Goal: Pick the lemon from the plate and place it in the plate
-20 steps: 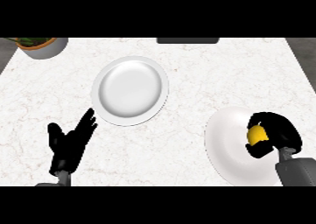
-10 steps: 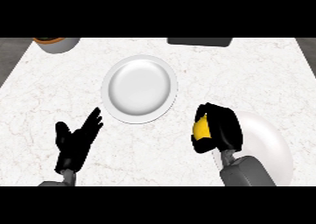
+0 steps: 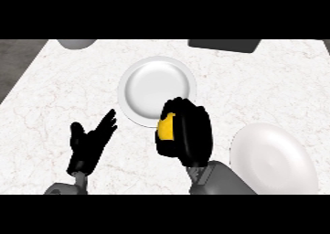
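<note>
My right hand [image 3: 187, 132] is curled round the yellow lemon [image 3: 167, 128], which shows only as a strip between the fingers and thumb. It hangs over the near right rim of the middle white plate [image 3: 154, 84]. A second white plate [image 3: 275, 157] lies bare at the right, just beyond my right forearm. At the lower left my left hand [image 3: 89, 141] rests open with its fingers up, apart from both plates.
A grey bowl-like object [image 3: 76, 44] sits at the counter's back left edge and a dark flat object [image 3: 225, 45] at the back right. The marble counter [image 3: 52, 91] drops off along its left edge.
My right hand has carried the lemon leftward, off the right plate and over to the middle plate's rim. The view has shifted, so the plates appear further right.
</note>
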Robot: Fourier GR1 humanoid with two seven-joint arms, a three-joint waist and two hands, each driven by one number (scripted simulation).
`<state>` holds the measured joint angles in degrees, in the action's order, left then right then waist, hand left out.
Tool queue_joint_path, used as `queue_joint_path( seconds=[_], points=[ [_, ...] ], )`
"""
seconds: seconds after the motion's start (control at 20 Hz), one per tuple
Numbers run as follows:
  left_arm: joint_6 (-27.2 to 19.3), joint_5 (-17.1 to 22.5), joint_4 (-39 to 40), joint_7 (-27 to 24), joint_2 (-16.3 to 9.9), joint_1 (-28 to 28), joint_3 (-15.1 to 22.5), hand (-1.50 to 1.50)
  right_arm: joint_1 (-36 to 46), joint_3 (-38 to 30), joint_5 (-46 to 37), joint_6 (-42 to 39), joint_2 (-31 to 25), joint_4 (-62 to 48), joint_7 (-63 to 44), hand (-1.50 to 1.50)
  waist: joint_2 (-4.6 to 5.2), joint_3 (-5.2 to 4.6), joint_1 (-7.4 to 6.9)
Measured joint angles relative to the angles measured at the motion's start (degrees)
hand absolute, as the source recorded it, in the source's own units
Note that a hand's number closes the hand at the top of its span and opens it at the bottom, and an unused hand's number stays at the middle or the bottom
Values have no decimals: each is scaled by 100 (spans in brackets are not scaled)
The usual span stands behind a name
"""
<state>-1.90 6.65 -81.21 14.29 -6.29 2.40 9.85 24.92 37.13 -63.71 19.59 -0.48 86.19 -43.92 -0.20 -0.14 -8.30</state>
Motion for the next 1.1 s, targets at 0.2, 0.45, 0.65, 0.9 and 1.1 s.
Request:
queue_joint_path(
  seconds=[0.2,0.45,0.65,0.9,1.1],
  points=[
    [-35,-27,31,25,52,60,29,0,337,333,-193,645,23,-26,-888,150,9,2,-7],
    [-58,-24,67,21,67,126,-7,0,670,548,-468,1386,14,-178,-1518,150,40,7,31],
    [-53,-29,115,15,59,150,-24,0,947,554,-750,1784,-1,-480,-1690,150,58,6,83],
    [-77,-12,145,-13,36,170,-109,0,1234,350,-1211,2155,-13,-1067,-1838,150,73,8,194],
    [-86,-36,140,-79,43,115,-102,0,1468,99,-1442,2442,-17,-1622,-1927,150,97,11,205]
  ],
)
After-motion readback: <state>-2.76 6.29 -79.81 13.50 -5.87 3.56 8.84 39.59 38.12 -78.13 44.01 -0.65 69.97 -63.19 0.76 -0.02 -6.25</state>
